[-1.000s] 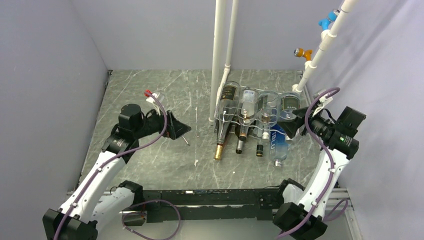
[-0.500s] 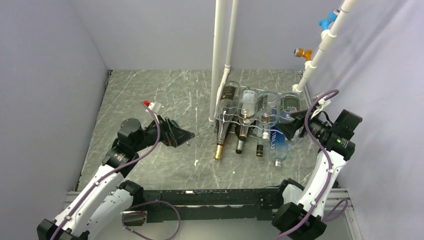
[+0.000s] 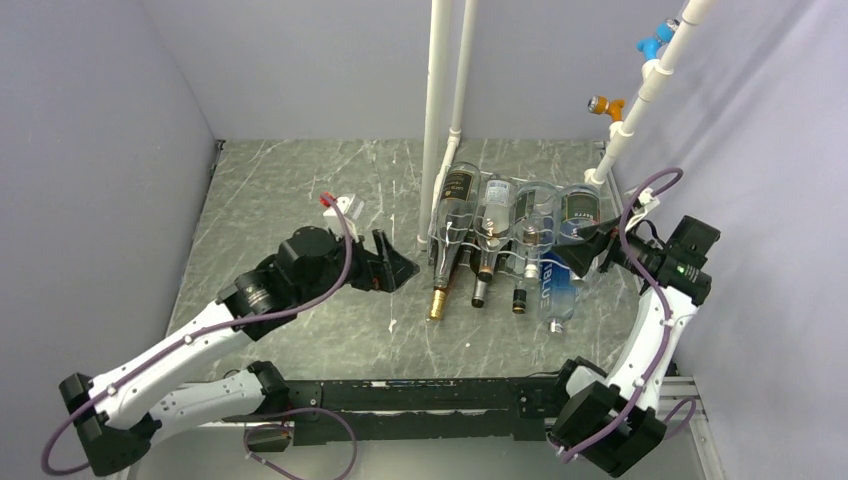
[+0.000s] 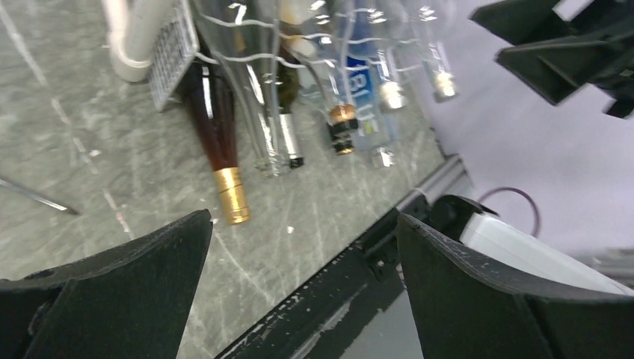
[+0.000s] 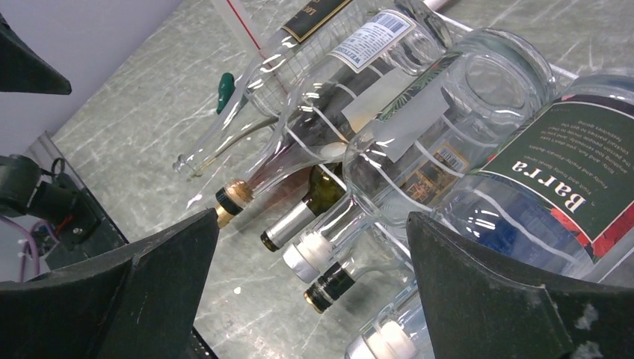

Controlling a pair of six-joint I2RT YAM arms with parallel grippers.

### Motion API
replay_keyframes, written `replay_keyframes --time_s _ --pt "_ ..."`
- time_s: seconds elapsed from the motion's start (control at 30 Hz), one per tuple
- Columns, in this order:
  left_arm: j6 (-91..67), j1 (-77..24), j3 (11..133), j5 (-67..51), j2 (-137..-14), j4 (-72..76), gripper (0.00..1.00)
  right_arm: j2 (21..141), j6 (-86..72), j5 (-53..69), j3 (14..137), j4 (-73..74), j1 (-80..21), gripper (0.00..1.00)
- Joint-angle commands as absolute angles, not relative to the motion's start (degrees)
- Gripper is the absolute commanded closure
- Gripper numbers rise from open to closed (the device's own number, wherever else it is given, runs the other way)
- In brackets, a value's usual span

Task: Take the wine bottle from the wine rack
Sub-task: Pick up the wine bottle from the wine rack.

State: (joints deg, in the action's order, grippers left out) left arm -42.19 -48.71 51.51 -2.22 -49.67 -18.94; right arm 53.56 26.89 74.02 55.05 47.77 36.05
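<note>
The left gripper [image 4: 301, 217] and right gripper [image 5: 312, 215] are gaping wide, empty; the right wrist is resolving a label, apparently "Barra", on one bottle [image 5: 557, 187] in the wine rack [image 4: 173, 55].

We read "Barra" in white letters on a dark green label [image 5: 579, 176]. It stands on the clear bottle [image 5: 478, 224] at the right end of the rack [image 4: 173, 52]. The smaller lines on that label are too fine for us to read.

On the blue bottle [image 3: 553, 285], low in the rack, we read the white capitals "BLU", running along its body.

A white label [image 5: 371, 39] on a second bottle [image 5: 321, 105] carries a barcode; its print is not legible to us.

A black label [image 5: 312, 13] on the leftmost bottle [image 3: 450, 215] bears gold lettering, also illegible.
</note>
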Motion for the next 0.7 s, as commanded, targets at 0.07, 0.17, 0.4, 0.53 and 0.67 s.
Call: replay_keyframes --time_s 0.07,0.17,0.4,0.53,0.67 --pt "-41.6 -53.6 63.8 17.1 -58.8 -29.6 0.01 57.2 28.4 76.7 59.1 49.9 37.6 0.0" --pt "-44.6 -54.5 68.9 18.6 -63.3 -33.2 0.01 58.1 27.6 76.5 59.9 50.4 38.0 0.0" --pt "-43.5 -56.0 71.6 13.7 -68.3 -31.5 0.01 58.1 26.9 74.9 59.4 49.5 38.3 0.0" --pt "-34.7 -56.1 71.3 4.0 -69.5 -24.9 0.01 58.1 26.3 74.8 59.4 49.0 38.3 0.0" --pt "-33.1 -56.2 72.6 2.4 -72.0 -24.1 0.01 57.4 26.8 74.3 59.7 49.5 38.3 0.0"
